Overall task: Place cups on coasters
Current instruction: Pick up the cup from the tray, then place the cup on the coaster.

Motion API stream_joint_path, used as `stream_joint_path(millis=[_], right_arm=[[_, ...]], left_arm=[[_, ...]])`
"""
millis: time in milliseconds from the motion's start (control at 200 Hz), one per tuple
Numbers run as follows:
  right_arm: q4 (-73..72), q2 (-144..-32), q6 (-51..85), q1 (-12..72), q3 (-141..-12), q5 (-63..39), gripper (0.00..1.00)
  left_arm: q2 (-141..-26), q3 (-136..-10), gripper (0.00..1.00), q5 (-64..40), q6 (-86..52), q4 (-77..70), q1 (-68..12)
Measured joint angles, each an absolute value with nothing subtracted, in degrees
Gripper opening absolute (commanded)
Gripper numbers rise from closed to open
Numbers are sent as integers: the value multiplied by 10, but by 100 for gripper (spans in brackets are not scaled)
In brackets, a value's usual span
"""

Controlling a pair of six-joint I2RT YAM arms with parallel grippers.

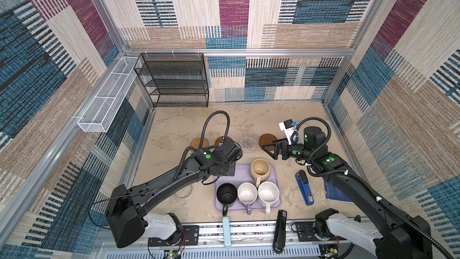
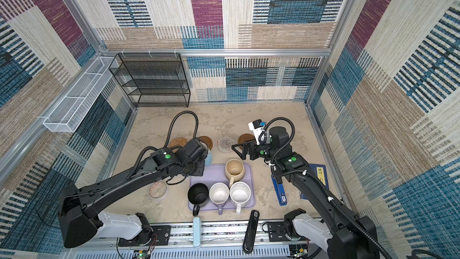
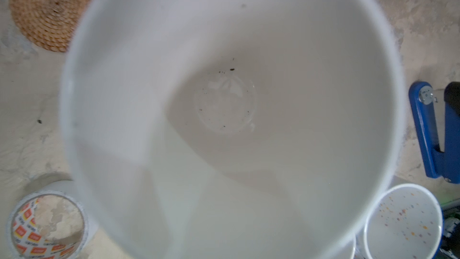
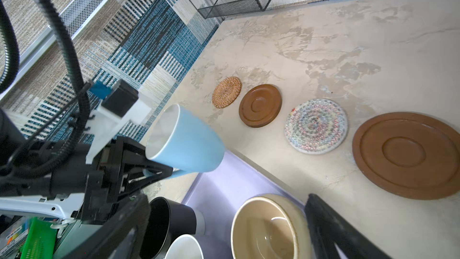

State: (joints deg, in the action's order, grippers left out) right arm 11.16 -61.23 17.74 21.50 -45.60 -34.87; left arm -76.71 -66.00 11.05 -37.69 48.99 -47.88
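Blue mug (image 4: 185, 140), pinched by its handle in the left gripper (image 4: 149, 173), hangs tilted over the tray's (image 1: 245, 175) far corner. Four mugs (image 1: 260, 169) sit on the tray. Right gripper (image 1: 270, 150) spread, empty. Visible coasters (image 4: 260, 105) beyond the tray bare; none served yet.

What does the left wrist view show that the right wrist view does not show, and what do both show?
Only the left wrist view: the tape roll and the blue stapler. Only the right wrist view: the left claw, the beige mug and the black mug. Both: the light blue mug and the rattan coaster.
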Motion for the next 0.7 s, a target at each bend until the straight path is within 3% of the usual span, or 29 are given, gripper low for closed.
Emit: stream_joint_path(millis=[346,701], right_arm=[[88,-696,177,298,-519,-338,99],[63,-817,194,343,-600,-299,100]], left_arm=[[-751,-686,0,86,-298,548,-330],[-832,-721,0,95,-247,538,-232]])
